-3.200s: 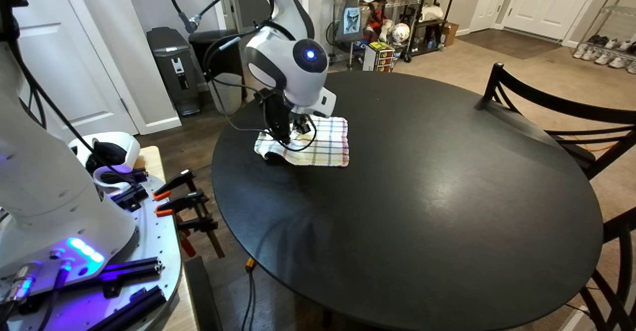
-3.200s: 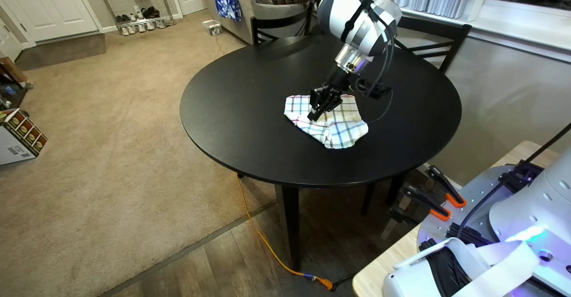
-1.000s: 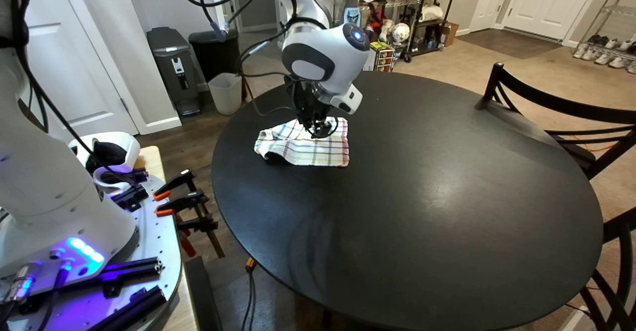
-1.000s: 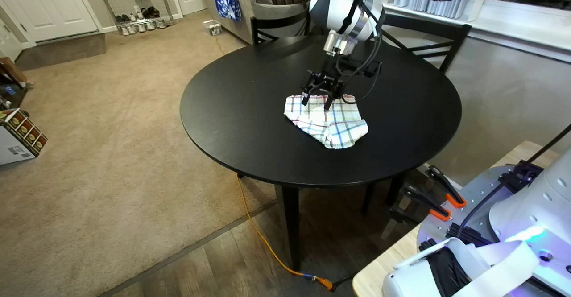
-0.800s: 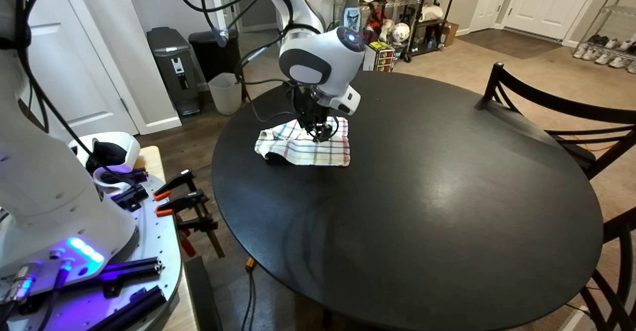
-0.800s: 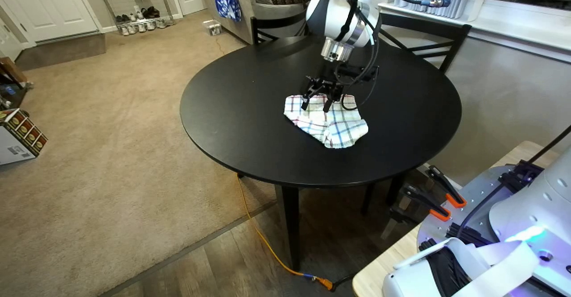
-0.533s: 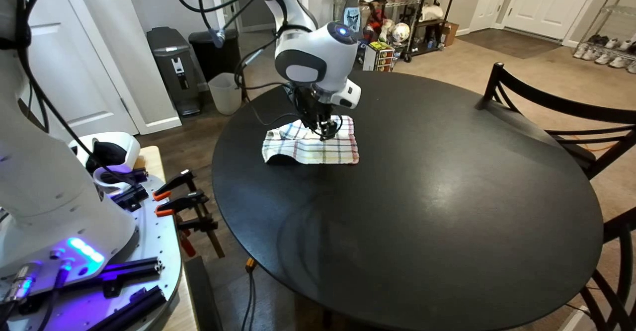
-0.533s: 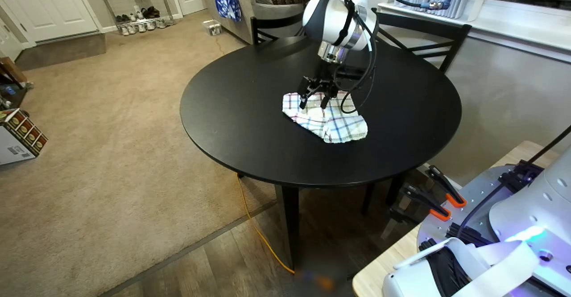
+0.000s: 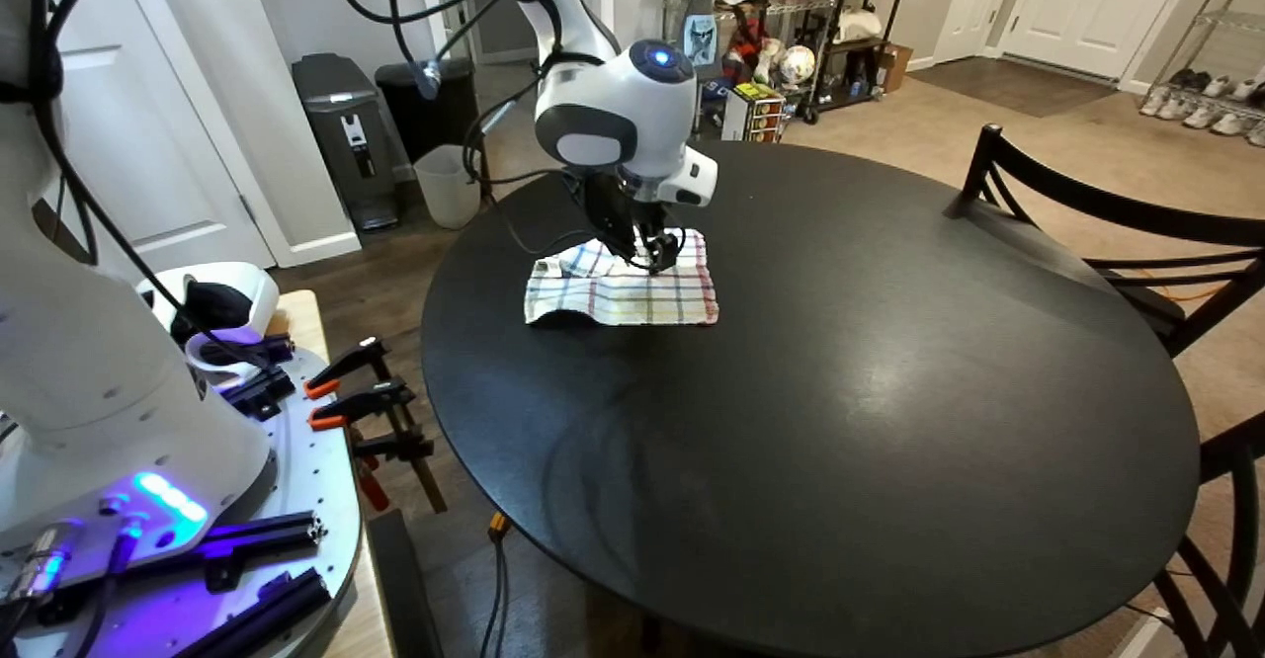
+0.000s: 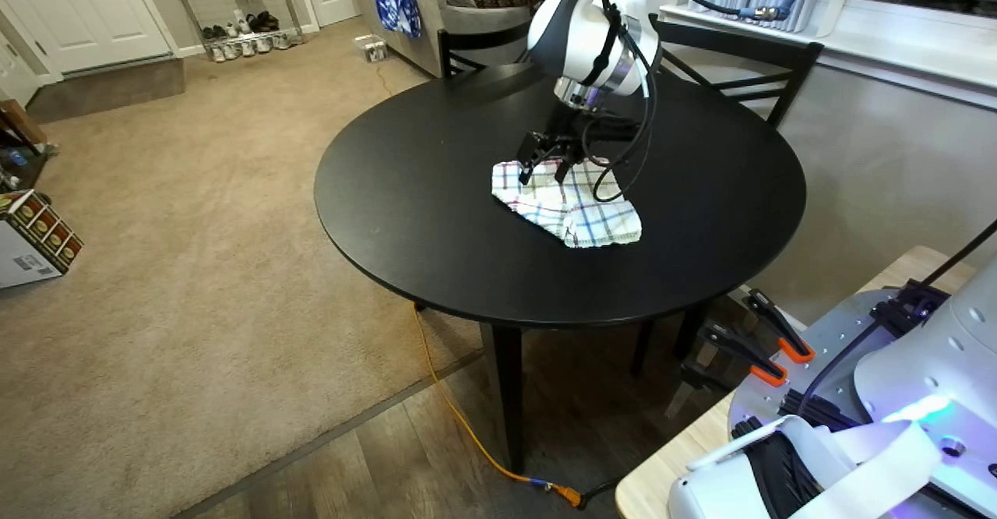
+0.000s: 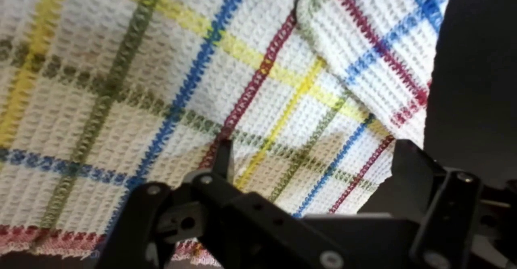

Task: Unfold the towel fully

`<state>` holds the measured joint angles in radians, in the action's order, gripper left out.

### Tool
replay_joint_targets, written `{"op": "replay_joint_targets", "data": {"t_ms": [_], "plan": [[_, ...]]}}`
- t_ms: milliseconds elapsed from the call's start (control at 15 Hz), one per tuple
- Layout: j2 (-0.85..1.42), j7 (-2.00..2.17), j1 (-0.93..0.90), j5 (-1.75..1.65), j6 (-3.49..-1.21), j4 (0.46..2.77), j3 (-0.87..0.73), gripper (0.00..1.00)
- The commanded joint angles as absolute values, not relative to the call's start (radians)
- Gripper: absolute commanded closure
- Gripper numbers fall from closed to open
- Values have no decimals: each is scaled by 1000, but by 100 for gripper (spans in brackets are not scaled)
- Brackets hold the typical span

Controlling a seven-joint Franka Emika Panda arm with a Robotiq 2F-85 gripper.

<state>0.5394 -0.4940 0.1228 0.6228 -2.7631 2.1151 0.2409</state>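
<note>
White nubbly towel, colour-checked, partly folded, on round black table

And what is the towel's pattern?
The towel is white with crossing yellow, green, blue and red stripes, clearest in the wrist view.

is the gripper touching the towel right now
Cannot tell: in the wrist view, the open gripper overlaps the towel, but no view plainly shows contact or gap.

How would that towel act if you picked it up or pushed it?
Probably floppy: in the wrist view, a flap of the towel lies folded over. The textured weave suggests it won't be slippery. Lying low on the table, it's unlikely to roll or tip.
</note>
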Motion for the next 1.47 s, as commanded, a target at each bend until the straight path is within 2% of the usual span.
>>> {"op": "replay_joint_targets", "data": {"t_ms": [0,600,1400], "plan": [[513,-535,194,620,-2805,2156,298,0],[472,-527,237,622,-2769,2192,335,0],[550,-495,199,584,-2777,2130,315,0]]}}
